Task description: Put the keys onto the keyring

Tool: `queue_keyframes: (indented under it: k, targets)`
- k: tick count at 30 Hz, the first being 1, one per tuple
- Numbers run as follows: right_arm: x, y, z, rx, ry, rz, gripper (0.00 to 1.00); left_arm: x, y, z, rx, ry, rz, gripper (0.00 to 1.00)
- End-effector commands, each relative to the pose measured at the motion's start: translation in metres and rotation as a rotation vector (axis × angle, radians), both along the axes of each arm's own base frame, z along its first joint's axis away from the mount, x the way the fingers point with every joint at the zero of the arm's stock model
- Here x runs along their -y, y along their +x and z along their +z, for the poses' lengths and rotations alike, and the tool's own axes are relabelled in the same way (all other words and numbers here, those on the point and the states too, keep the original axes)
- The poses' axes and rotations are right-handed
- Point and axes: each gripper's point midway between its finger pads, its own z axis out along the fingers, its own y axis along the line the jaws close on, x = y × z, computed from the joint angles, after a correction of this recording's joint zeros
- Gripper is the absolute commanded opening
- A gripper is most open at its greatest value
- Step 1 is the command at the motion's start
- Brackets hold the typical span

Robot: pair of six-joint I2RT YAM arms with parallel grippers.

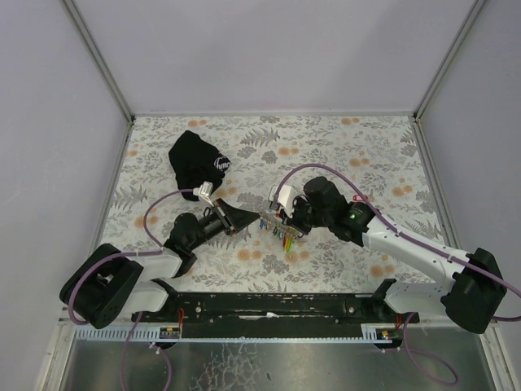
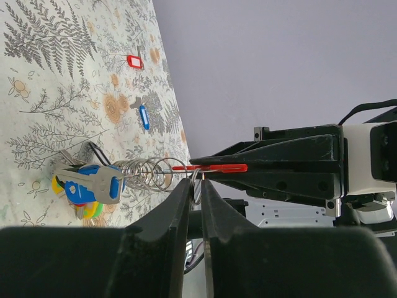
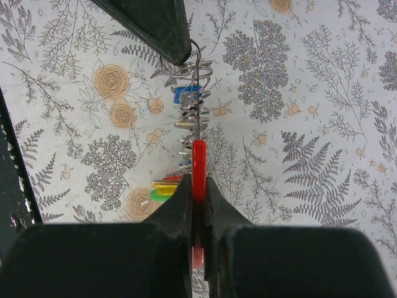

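The right gripper (image 3: pixel 198 186) has its fingers squeezed tight on a red tag (image 3: pixel 198 162), low in the middle of its own view. The left gripper (image 2: pixel 195 185) has its fingers almost together, and the thin metal keyring (image 2: pixel 196 179) is pinched between them. A string of wire rings (image 3: pixel 191 112) runs from one gripper to the other. The keys (image 2: pixel 90 186), with blue, yellow and green tags, hang off it at the lower left of the left wrist view. Higher up in that view, a loose red tag (image 2: pixel 134 61) and a blue tag (image 2: pixel 144 117) lie on the flowery table (image 2: pixel 49 93). Seen from above, a black pouch (image 1: pixel 198 161) sits at the upper left.
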Motion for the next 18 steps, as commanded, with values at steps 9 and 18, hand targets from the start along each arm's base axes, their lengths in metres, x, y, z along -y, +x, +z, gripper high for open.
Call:
queue_keyframes:
  k: [9,18]
  targets:
    - [-0.012,0.002,0.018,0.042,0.073,0.019,0.0,0.001,0.013,0.012,0.084,0.101,0.037,0.01]
    - [-0.017,0.002,0.013,0.011,0.094,0.005,0.02,-0.009,0.032,0.024,0.198,0.36,0.088,0.0]
